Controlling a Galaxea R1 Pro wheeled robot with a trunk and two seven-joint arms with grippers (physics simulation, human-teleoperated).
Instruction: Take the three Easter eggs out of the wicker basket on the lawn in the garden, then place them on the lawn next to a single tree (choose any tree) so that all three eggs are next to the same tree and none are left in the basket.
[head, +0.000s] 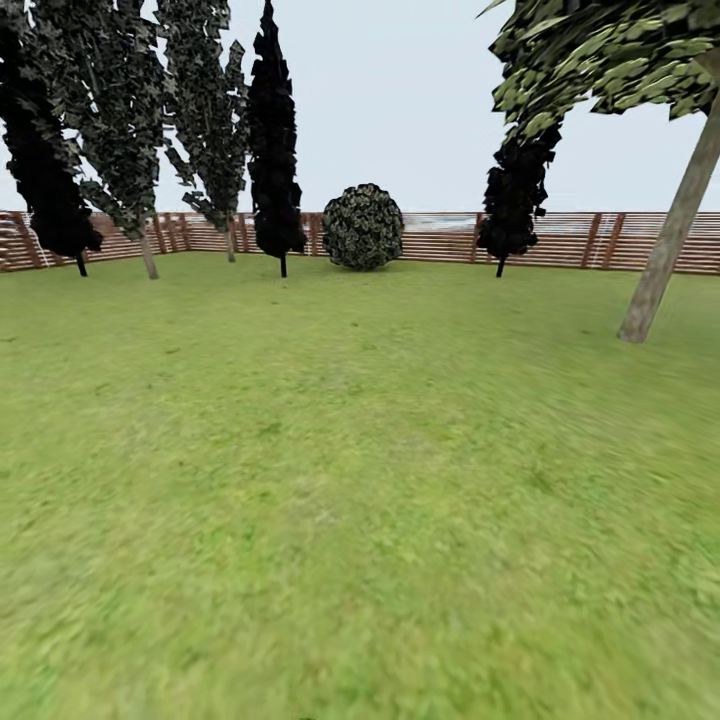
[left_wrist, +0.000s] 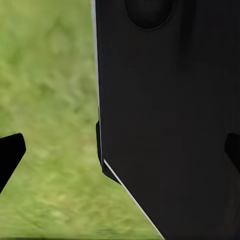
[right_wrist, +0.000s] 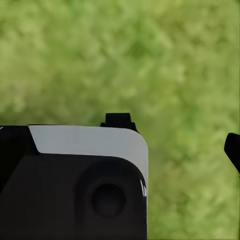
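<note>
From the head view, the lawn (head: 350, 480) was wide and flat, all the way to the brown fence (head: 440, 238). The tree (head: 668, 240) with the thick pale trunk leaned at the right end of the fence. A round dark bush (head: 362, 227) sat in front of the middle of the fence, with thin dark trees (head: 274, 140) beside it. No basket and no eggs showed here, so the robot seemed to be travelling or looking around. My guess is that the next move called for turning to find the basket, or rolling on toward the tree. There was plenty of open grass to drive on, and the fence was the only edge, far off.

In the left wrist view, grass lay behind a big dark part of the robot (left_wrist: 170, 115). The left claw (left_wrist: 122, 152) had one dark tip at each side of the picture, spread wide apart, and nothing was between them but that robot part.

In the right wrist view, blurry grass lay behind a black and white robot part (right_wrist: 85, 170). One dark tip of the right claw (right_wrist: 233, 150) peeked in at the side. I could not tell if that claw was open or closed, or if it held anything.
</note>
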